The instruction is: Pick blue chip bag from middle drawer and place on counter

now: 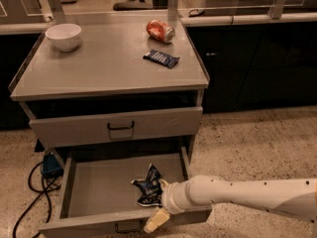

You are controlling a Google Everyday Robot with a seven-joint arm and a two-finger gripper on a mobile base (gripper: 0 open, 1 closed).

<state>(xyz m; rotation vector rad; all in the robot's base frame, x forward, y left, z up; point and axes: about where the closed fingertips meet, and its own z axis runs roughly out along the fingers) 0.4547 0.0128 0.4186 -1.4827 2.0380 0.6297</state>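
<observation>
Navy blue chip bag [147, 187] in middle drawer [99, 190]; gripper [159, 203] beside it, spread wide

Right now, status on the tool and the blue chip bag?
Tool in middle drawer, at blue chip bag. Bag on drawer floor. Counter: bowl, can, bar wrapper.

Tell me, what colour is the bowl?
The bowl is white, camera view; gripper sits by the bag.

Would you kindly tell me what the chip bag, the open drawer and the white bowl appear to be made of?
The blue chip bag, beside the tool at the drawer's front right, looks like thin foil: crumpled, with glinting creases. The middle drawer seems matte grey painted metal, with thin flat walls. The white bowl looks glazed ceramic, possibly plastic: smooth, even sheen.
</observation>
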